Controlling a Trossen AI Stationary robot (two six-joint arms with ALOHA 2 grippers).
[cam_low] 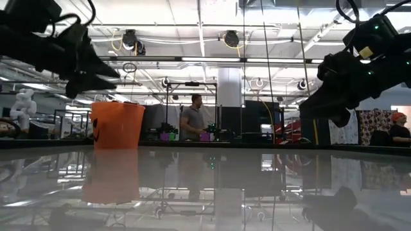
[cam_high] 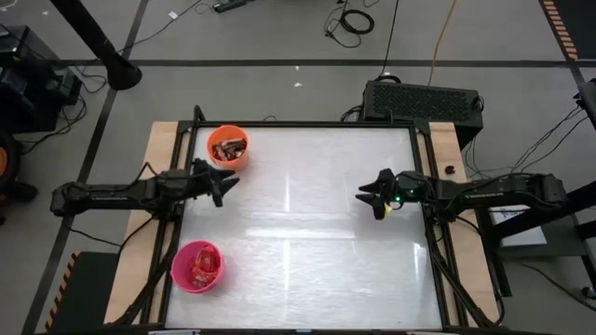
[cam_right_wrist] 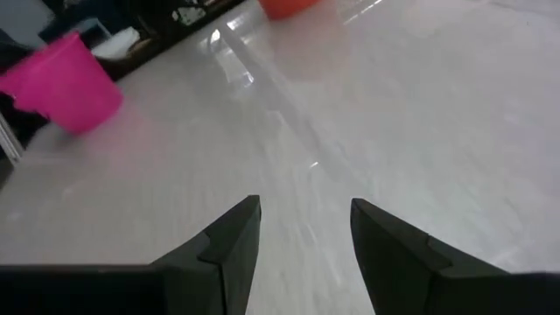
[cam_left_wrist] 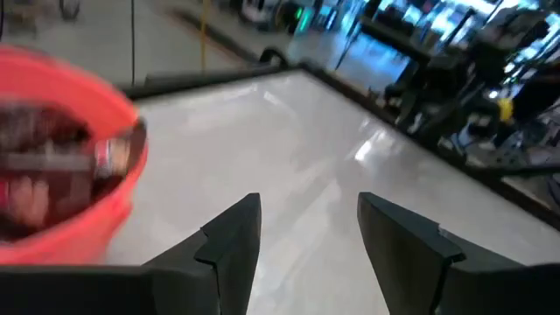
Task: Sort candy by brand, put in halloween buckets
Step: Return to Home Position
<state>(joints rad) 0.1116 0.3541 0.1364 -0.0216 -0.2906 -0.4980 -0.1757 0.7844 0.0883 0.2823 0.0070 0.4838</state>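
Observation:
The orange bucket point(cam_high: 227, 146) stands on its base at the table's far left and holds dark brown candy bars point(cam_high: 229, 145); the left wrist view shows the orange bucket point(cam_left_wrist: 61, 166) with candy point(cam_left_wrist: 52, 149) inside. The pink bucket point(cam_high: 197, 266) stands at the near left with red candy point(cam_high: 201, 265) in it, and the right wrist view shows the pink bucket point(cam_right_wrist: 66, 83) too. My left gripper point(cam_high: 226, 182) hovers open just near of the orange bucket. My right gripper point(cam_high: 368, 196) hovers open at the table's right side. Both hold nothing.
The white table top point(cam_high: 307, 233) lies bare between the two grippers. A dark frame point(cam_high: 424, 158) edges the table. Beyond the far edge sits a black box point(cam_high: 421, 99) with cables. A person point(cam_low: 192, 119) stands in the room behind the table.

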